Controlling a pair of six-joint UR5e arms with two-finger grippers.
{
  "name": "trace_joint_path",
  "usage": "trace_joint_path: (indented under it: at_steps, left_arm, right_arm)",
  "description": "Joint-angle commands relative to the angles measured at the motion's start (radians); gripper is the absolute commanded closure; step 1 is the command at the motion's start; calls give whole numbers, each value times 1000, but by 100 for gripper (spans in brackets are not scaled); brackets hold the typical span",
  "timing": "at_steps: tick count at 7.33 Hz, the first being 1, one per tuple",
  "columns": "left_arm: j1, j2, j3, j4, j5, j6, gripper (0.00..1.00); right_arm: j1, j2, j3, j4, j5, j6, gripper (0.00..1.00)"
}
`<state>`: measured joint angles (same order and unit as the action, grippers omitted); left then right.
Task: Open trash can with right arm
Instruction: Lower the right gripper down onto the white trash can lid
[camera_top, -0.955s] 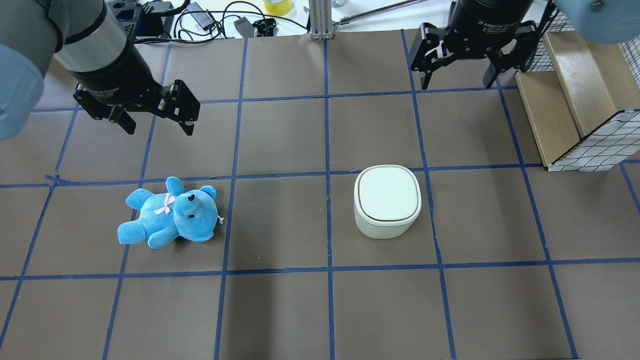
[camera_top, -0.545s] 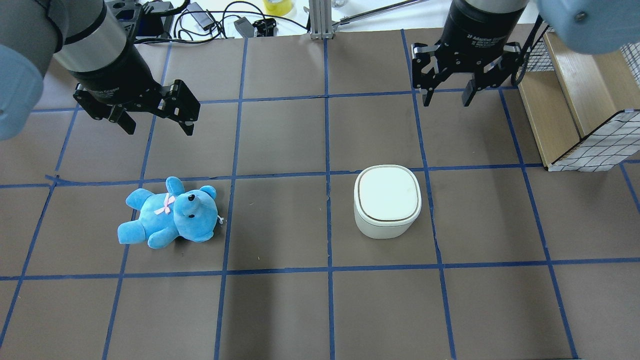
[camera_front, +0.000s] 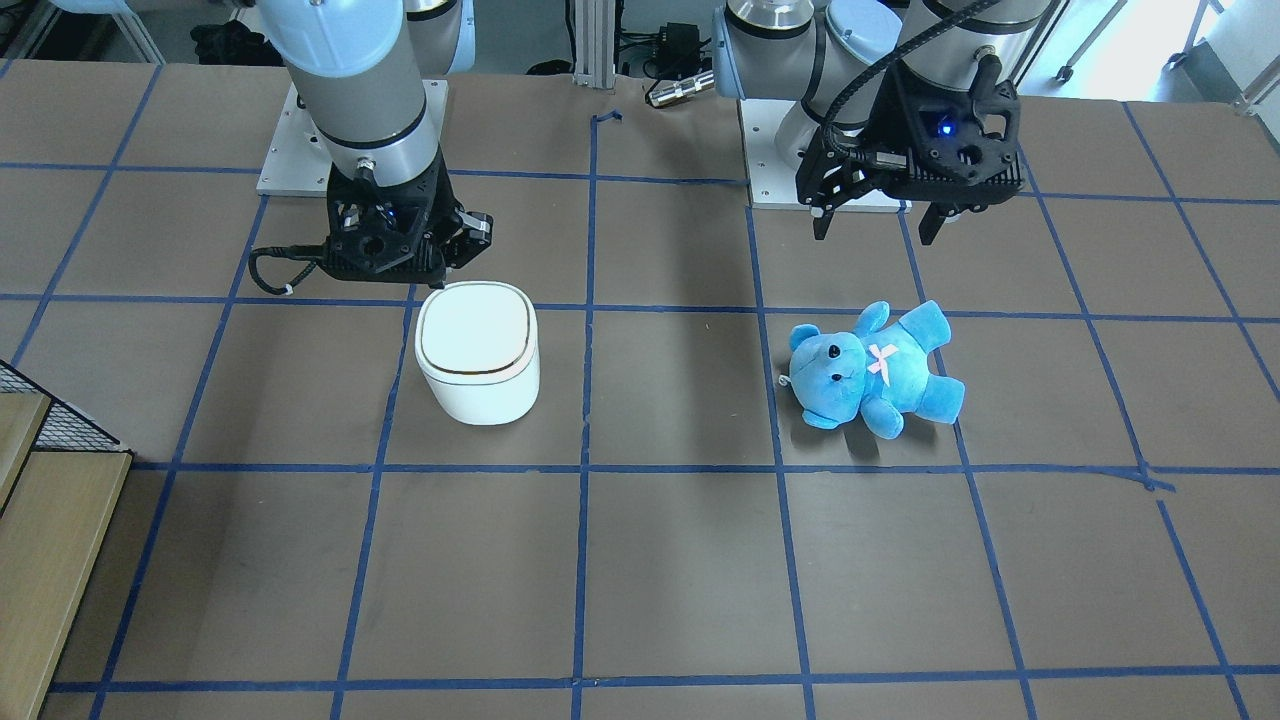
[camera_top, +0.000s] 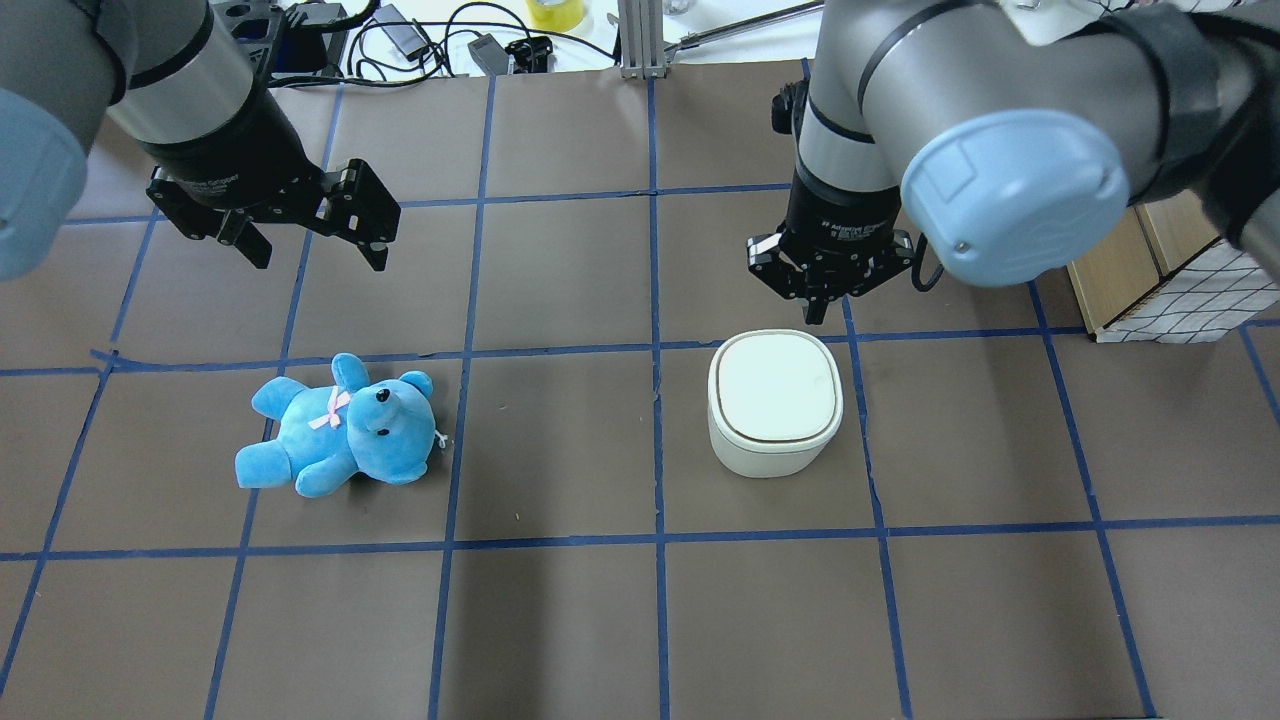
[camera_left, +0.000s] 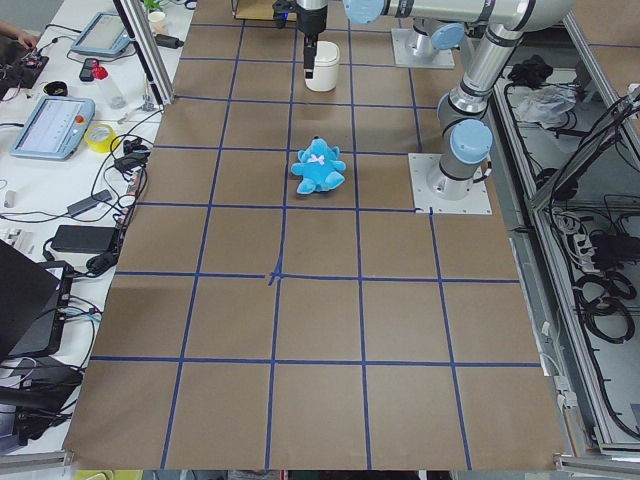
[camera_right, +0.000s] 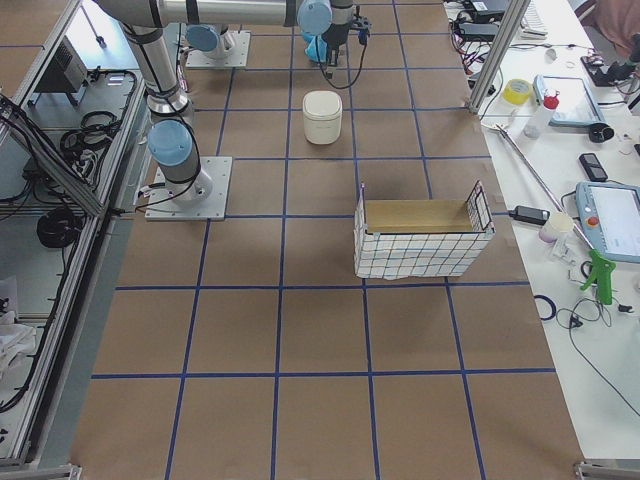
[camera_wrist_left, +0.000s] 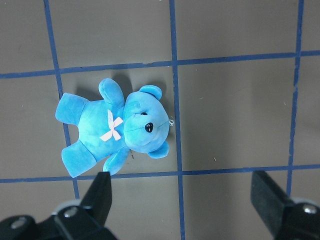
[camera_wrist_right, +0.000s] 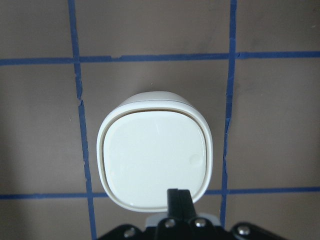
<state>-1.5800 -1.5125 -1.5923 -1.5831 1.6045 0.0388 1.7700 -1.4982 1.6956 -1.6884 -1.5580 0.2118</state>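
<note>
The white trash can (camera_top: 775, 400) stands on the table with its flip lid down; it also shows in the right wrist view (camera_wrist_right: 155, 162) and the front view (camera_front: 477, 345). My right gripper (camera_top: 820, 310) is shut and empty. It hangs just above the can's far edge, and its joined fingertips (camera_wrist_right: 178, 196) show at the lid's rim. My left gripper (camera_top: 320, 262) is open and empty, held above the table beyond a blue teddy bear (camera_top: 340, 430). The bear lies in the upper left of the left wrist view (camera_wrist_left: 115, 127), ahead of the left finger.
A wire basket with a wooden box (camera_top: 1150, 230) stands at the table's right side, near the right arm's elbow. Cables and tools lie past the far table edge (camera_top: 420, 40). Blue tape lines grid the brown table.
My right arm has swung from the far right corner in toward the trash can and lowered. Its gripper has gone from open to shut. The left arm has not moved.
</note>
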Motion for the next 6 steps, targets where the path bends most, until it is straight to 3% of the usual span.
trace_joint_path:
  at_steps: [1,6]
  left_arm:
    - [0,0,0,0,0,1,0]
    - [0,0,0,0,0,1,0]
  right_arm:
    - [5,29,131,-198,-2,20,100]
    - [6,52,187,-200,-4,18,100]
